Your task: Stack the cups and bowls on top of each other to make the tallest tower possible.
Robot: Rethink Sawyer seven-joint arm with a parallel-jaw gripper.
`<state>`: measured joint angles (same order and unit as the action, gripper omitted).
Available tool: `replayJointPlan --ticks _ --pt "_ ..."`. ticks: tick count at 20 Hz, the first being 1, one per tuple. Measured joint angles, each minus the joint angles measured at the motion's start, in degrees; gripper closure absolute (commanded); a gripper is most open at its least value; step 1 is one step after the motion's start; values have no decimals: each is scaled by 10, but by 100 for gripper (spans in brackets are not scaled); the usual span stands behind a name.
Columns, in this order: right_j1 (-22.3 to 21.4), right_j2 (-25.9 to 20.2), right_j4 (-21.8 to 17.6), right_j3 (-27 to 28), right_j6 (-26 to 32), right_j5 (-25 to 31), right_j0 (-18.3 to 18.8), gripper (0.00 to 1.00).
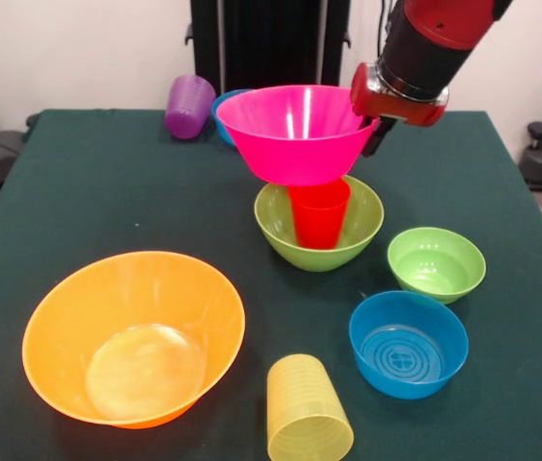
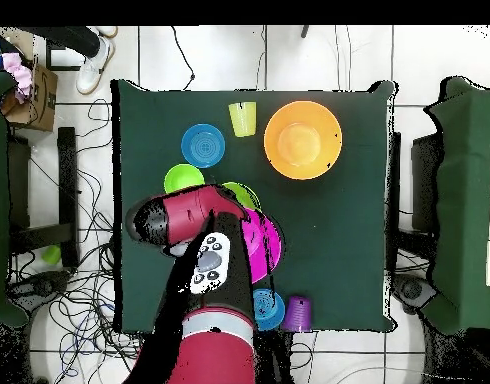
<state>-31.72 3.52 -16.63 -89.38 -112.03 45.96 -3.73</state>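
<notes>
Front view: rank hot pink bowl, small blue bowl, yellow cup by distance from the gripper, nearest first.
1. hot pink bowl: at the gripper, its rim right beside it.
2. small blue bowl: lower right, well below the gripper.
3. yellow cup: on its side at the bottom edge, farthest.

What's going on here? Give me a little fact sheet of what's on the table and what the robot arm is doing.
tower: bright red cup, standing in medium lime green bowl
gripper: at the pink bowl's rim; open or shut unclear
loose bowls: large orange, small lime green, small blue, a second blue behind the tower
loose cups: ribbed yellow and purple, both on their sides
</notes>
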Motion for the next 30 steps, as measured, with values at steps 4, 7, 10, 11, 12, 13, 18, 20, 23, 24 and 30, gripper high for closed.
replayJointPlan --ticks 4,7,10,11,12,13,18,20,23,24,30 --pt "1 0 0 5 0 7 0 100" --pt "-1 -2 2 5 0 11 2 100" --pt "-7 -5 6 5 0 17 6 100" --pt "-9 -6 7 5 0 19 7 100" --pt "-16 -9 10 5 0 26 10 100" --pt "-20 -10 12 5 0 29 11 100" --pt "-44 -14 22 6 0 56 15 100" --pt "-53 -15 24 7 0 67 15 100" --pt "-61 -16 25 12 0 74 15 100" --pt "-62 -16 25 13 0 74 15 100" --pt "-57 -16 24 24 0 74 13 100"
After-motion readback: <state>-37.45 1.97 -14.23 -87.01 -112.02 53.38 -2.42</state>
